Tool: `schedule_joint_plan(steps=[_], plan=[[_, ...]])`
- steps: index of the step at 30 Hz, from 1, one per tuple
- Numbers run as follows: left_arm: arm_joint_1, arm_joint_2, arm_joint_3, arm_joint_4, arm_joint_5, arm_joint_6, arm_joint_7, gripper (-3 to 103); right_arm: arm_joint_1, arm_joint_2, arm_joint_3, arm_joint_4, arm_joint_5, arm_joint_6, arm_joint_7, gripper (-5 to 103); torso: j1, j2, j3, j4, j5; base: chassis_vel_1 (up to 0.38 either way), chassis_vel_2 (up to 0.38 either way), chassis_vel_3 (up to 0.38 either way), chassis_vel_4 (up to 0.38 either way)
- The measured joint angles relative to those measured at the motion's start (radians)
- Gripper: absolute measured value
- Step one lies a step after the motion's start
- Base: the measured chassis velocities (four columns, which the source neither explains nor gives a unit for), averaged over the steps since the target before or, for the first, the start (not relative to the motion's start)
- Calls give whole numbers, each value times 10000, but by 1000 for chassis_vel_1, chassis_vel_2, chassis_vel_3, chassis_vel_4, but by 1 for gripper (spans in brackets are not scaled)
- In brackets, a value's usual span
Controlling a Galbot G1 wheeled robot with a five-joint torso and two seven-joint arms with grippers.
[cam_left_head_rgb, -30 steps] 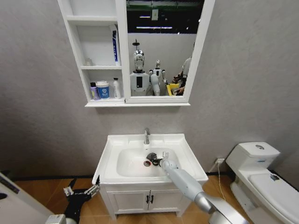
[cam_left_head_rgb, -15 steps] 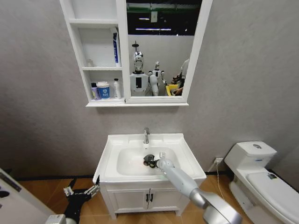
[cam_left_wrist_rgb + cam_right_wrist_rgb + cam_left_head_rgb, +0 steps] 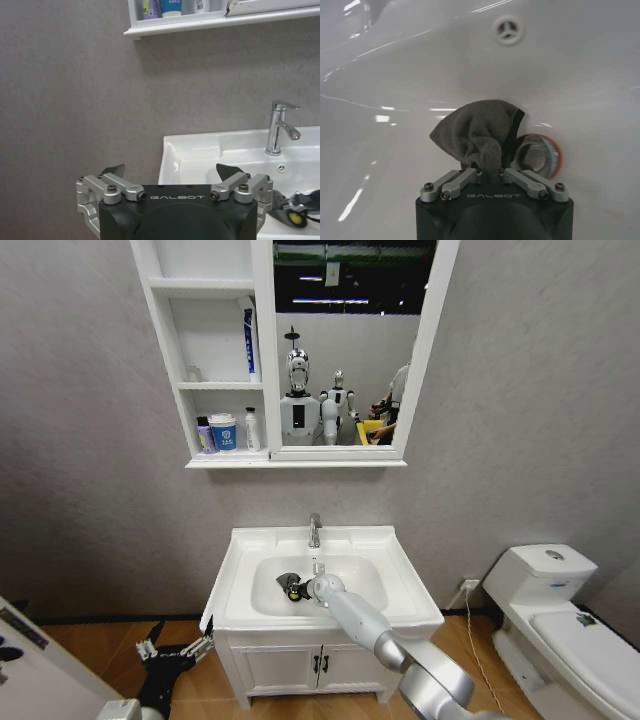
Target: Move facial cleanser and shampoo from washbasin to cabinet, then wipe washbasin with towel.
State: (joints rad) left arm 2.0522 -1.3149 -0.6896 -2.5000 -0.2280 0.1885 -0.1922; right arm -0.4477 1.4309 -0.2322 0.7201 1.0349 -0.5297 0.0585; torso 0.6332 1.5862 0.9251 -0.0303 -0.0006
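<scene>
My right gripper [image 3: 293,587] is down in the bowl of the white washbasin [image 3: 240,540], left of the chrome tap [image 3: 314,530]. In the right wrist view the gripper [image 3: 490,172] is shut on the dark grey towel [image 3: 480,135], which presses on the bowl beside the red-ringed drain [image 3: 540,155]. The towel [image 3: 288,583] shows as a small dark bunch at the arm's tip. On the cabinet [image 3: 263,360], a blue and white tube [image 3: 246,338] stands on the middle shelf and three containers [image 3: 224,432] on the lower one. I cannot tell which are the facial cleanser and shampoo. My left gripper [image 3: 175,650] hangs open, low beside the basin.
A framed mirror [image 3: 345,350] takes up the cabinet's right part. A white toilet [image 3: 560,610] stands to the right. A two-door floor cabinet [image 3: 320,665] sits under the basin. From the left wrist, the open left gripper [image 3: 171,172] faces the grey wall and the basin's corner [image 3: 172,145].
My right gripper has dragged the towel leftward across the bowl, from over the drain to the bowl's left part. The left arm has not moved.
</scene>
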Motion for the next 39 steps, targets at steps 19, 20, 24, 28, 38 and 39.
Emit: schedule_joint_plan(steps=[19,20,24,28,38,39], plan=[[0,0,0,0,0,0,0,100,-494,-415,-11,1259,35,-87,763,7,1,-1,2,-2,-1,0,0,0,0],[0,0,0,0,0,0,0,100,-494,-415,-11,1259,35,-87,763,7,1,-1,2,-2,-1,0,0,0,0],[0,0,0,0,0,0,0,100,-326,737,0,696,-271,185,838,7,1,0,3,-2,-4,0,0,0,0],[0,0,1,0,0,0,0,100,-93,1454,113,238,-385,300,947,7,1,-1,1,4,-2,0,0,0,0],[0,0,1,0,0,0,0,100,-628,-817,628,1269,33,124,852,7,1,-1,2,-6,1,0,0,0,0],[0,0,1,1,0,0,0,100,-736,-1100,725,1555,141,80,895,7,1,-1,1,-5,3,0,0,0,0]])
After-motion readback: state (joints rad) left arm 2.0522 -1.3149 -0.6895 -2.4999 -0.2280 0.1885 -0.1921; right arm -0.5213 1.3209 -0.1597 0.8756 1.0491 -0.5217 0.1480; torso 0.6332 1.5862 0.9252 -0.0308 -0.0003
